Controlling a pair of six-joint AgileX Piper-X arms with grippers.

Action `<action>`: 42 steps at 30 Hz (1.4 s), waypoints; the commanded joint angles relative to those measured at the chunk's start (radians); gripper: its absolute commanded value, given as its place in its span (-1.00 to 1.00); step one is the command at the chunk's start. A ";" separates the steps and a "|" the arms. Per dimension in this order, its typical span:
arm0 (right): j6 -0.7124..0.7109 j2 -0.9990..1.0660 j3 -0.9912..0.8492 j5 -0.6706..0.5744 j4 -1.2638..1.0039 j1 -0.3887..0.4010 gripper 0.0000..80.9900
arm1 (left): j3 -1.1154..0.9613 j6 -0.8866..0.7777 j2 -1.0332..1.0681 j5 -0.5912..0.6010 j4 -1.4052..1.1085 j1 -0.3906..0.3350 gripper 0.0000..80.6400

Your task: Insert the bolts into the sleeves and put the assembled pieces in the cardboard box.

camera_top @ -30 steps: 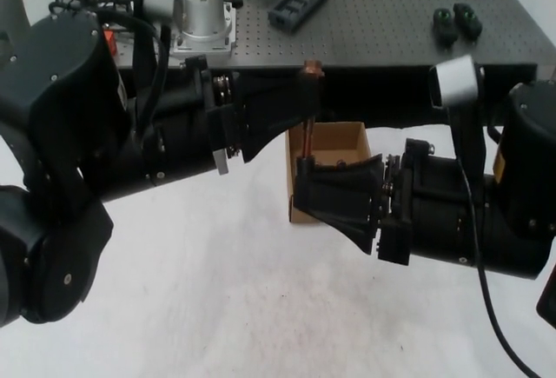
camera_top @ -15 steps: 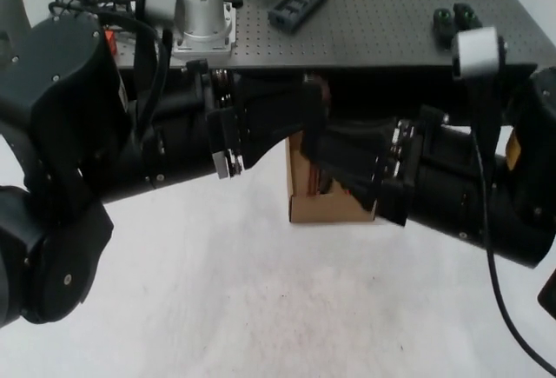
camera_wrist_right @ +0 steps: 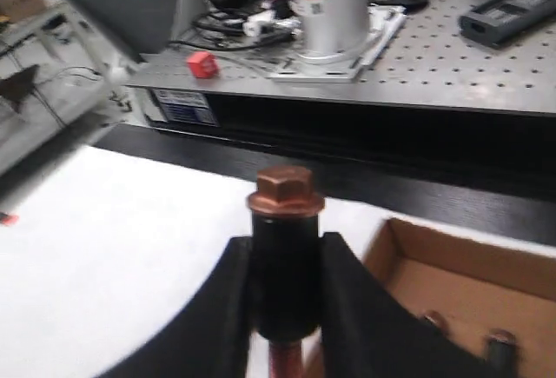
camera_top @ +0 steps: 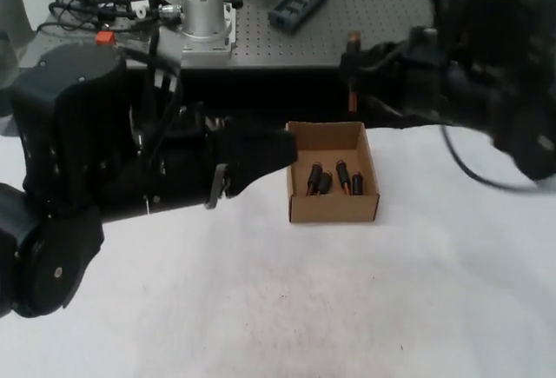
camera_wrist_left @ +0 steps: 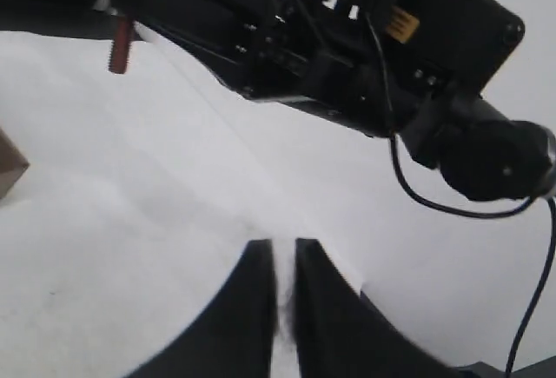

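Note:
An assembled piece, a copper bolt in a black sleeve, is held upright with my right gripper shut on it. In the high view that gripper hangs above and behind the cardboard box, near the bench edge. Several assembled pieces lie in the box. My left gripper sits just left of the box, shut with nothing in it, its own view showing the fingers over white cloth. The bolt's threaded end and the right arm show across from it.
A dark perforated bench runs behind, carrying a silver column base, a black slotted tray, two black knobs and cables. A small red block sits at its edge. White cloth covers the front.
The two grippers were joined over the box. The right arm has since risen back toward the bench with the assembled piece. The left gripper let go and drew back left.

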 commanded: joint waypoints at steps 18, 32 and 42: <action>-0.013 0.506 -0.525 0.162 0.488 -0.002 -0.30 | 0.213 0.299 -0.721 -0.742 0.866 0.003 -0.98; -0.036 -0.122 0.026 0.038 0.273 -0.002 -0.60 | 0.320 0.185 -0.962 -0.806 1.068 0.003 -0.98; 0.048 -0.827 0.689 0.049 0.189 -0.002 -0.67 | 0.321 0.177 -1.062 -0.880 1.128 0.003 -0.98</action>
